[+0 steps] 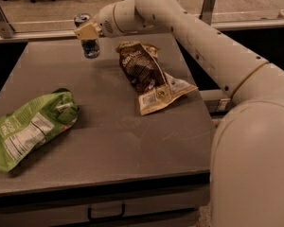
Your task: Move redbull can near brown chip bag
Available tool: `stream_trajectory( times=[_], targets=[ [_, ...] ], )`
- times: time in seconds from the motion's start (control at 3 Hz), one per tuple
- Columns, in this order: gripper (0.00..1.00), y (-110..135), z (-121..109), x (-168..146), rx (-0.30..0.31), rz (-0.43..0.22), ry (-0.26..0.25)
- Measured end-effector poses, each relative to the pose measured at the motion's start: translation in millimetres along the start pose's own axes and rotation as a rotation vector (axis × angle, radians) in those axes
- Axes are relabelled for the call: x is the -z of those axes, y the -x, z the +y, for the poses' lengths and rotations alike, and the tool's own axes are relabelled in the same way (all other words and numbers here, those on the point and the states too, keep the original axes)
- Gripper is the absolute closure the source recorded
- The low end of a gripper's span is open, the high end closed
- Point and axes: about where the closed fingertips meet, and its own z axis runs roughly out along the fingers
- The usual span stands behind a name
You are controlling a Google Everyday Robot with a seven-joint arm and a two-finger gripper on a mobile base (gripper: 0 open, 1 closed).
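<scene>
The redbull can (pixel 89 45), slim, silver and blue with a silver top, is upright at the far side of the grey table (pixel 113 141). My gripper (pixel 87 32) is shut on the can around its upper half and holds it a little above the tabletop. The brown chip bag (pixel 146 74), dark brown with white lettering and a pale label panel, lies flat to the right of the can, a short gap away. My white arm reaches in from the right over the bag.
A larger green chip bag (pixel 28 129) lies at the table's left front. A metal rail and posts (pixel 0 18) run behind the table. A drawer handle (pixel 106 214) sits under the front edge. My base (pixel 253 164) stands at the right.
</scene>
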Motion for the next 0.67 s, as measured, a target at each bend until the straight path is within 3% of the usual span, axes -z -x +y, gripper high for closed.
stream_trajectory(
  times=[0.67],
  targets=[
    [1.0, -27, -9, 31, -0.059, 0.062, -0.088]
  ],
)
